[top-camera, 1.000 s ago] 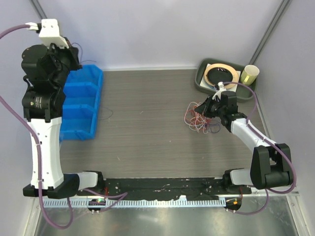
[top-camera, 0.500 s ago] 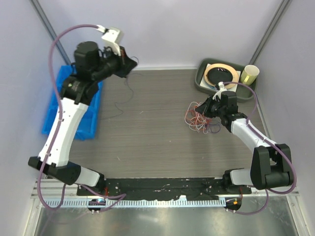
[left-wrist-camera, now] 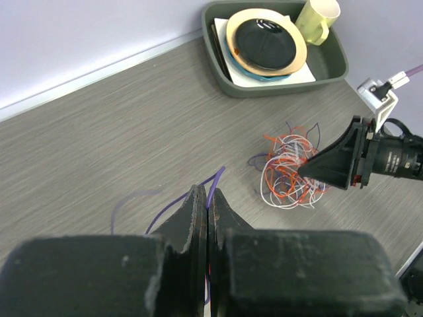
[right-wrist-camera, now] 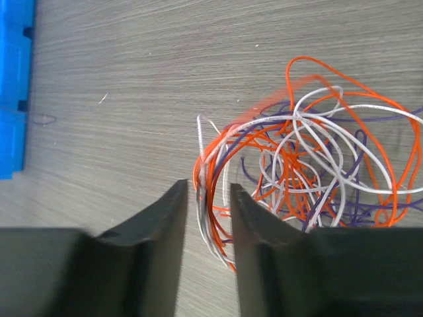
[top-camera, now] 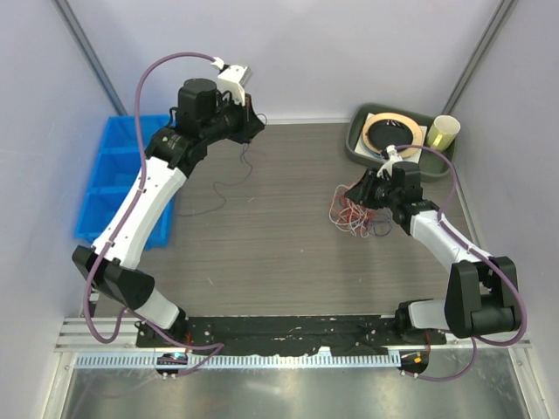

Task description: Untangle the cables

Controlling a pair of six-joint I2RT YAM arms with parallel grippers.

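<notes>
Purple is the colour that catches my eye first: a single purple cable (left-wrist-camera: 217, 177) hangs apart from the rest, pinched between the pressed-together fingers of the left hand (left-wrist-camera: 207, 193), which is raised over the far middle of the tabletop (top-camera: 279, 236); the loose end trails down and curls on the wood to the left. The rest of the cables (top-camera: 356, 214) lie in a loose heap of orange-red, white and purple loops on the right side, just near of a green tray (top-camera: 354, 140) of plates with a yellow cup (top-camera: 443, 131) at its right end. The right hand (right-wrist-camera: 207, 191) is a little above the left edge of that heap, its fingers slightly spread with a few white and orange strands running through the gap; nothing looks clamped there; it seems to straddle them rather than grip.

As I read it, one strand is being lifted clear while the other arm minds the heap; the strand looks free of the knot, though I cannot follow its whole length. The next move, I think, calls for laying it down well apart from the heap, perhaps toward the blue bin (top-camera: 105, 188) on the left; then the right hand needs a firm hold on the heap, so that it does not drag when another loop is drawn out.
</notes>
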